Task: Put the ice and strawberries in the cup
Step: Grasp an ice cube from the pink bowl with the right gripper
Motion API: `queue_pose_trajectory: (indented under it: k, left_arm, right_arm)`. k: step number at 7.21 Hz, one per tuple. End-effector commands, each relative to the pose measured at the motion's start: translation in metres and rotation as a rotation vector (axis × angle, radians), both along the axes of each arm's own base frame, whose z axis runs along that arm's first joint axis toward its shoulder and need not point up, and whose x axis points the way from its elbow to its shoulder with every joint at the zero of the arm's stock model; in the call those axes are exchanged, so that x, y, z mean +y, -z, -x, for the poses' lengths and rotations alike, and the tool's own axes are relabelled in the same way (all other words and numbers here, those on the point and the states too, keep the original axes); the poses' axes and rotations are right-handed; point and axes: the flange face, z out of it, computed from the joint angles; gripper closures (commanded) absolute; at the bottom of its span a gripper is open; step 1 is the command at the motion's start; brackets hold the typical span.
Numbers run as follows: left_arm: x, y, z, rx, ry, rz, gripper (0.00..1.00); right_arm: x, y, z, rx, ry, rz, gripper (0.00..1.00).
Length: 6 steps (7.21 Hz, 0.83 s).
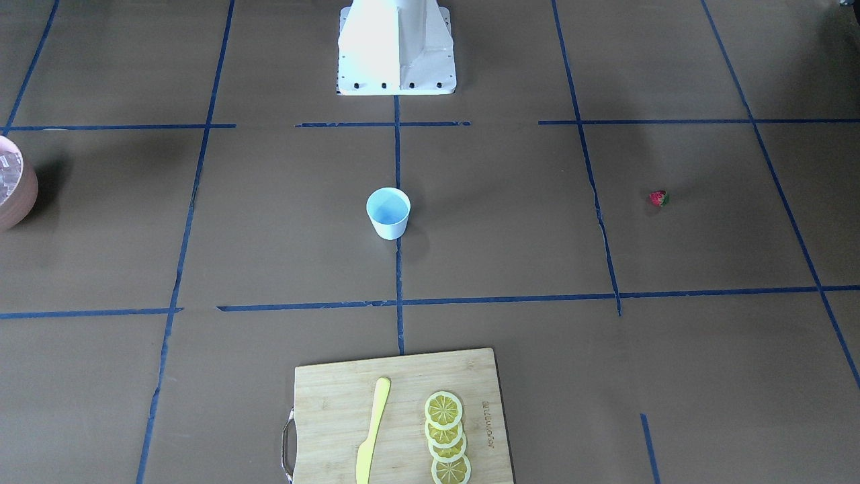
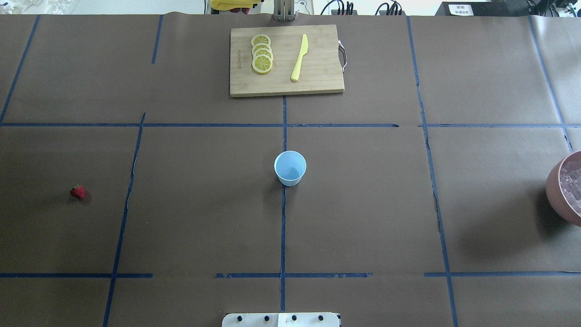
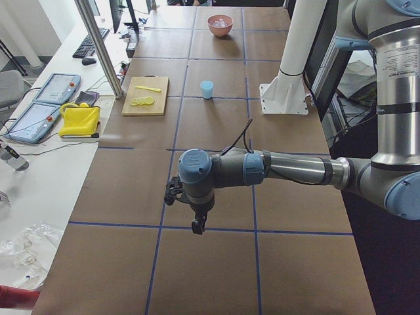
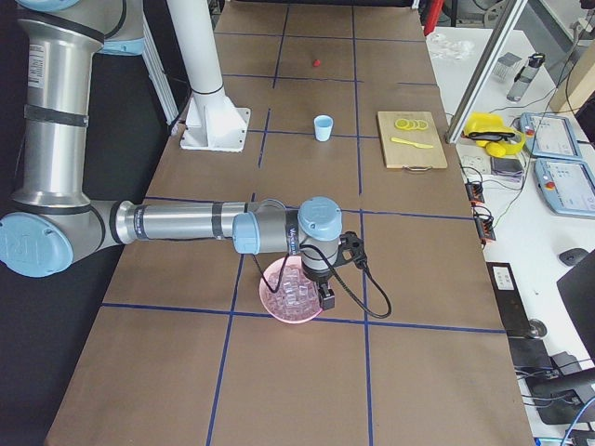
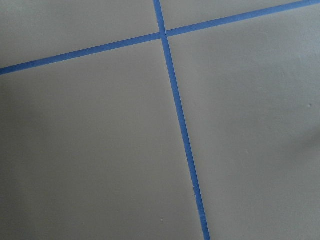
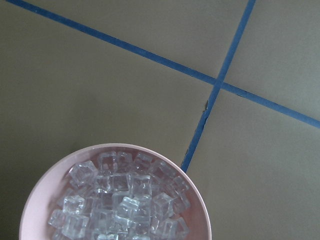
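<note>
The pale blue cup (image 2: pixel 290 168) stands upright at the table's middle, and also shows in the front view (image 1: pixel 388 214). The tiny red strawberry (image 2: pixel 77 192) lies alone at the left side. Several clear ice cubes (image 6: pixel 120 200) fill a pink bowl (image 6: pixel 42 192) at the right edge (image 2: pixel 554 188). My right gripper (image 4: pixel 325 297) hangs just above the ice bowl (image 4: pixel 274 307). My left gripper (image 3: pixel 195 226) hangs over bare table far from the cup (image 3: pixel 207 89). I cannot tell whether either gripper is open or shut. No fingers show in the wrist views.
A wooden cutting board (image 2: pixel 317 81) with lemon slices (image 2: pixel 262 53) and a yellow knife (image 2: pixel 300 57) lies at the far middle. The robot's white base (image 1: pixel 396 50) stands at the near middle. Blue tape lines cross the brown table.
</note>
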Motion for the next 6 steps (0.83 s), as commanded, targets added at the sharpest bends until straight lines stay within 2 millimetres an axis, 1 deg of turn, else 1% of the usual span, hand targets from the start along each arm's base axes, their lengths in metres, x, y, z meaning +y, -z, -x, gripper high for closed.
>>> queue_pose_trajectory:
  k: [1, 2, 6]
  left_arm:
    - [0.000, 0.000, 0.000, 0.000, 0.000, 0.001, 0.00]
    - [0.000, -0.001, 0.000, 0.000, 0.000, 0.002, 0.00]
    - [0.001, -0.003, 0.000, 0.000, -0.001, 0.006, 0.00]
  right_arm:
    - [0.013, -0.009, 0.036, -0.006, 0.031, -0.030, 0.02]
    - [0.016, -0.012, 0.044, 0.000, 0.042, -0.029, 0.02]
    - [0.018, -0.017, 0.087, 0.052, 0.116, -0.013, 0.12]
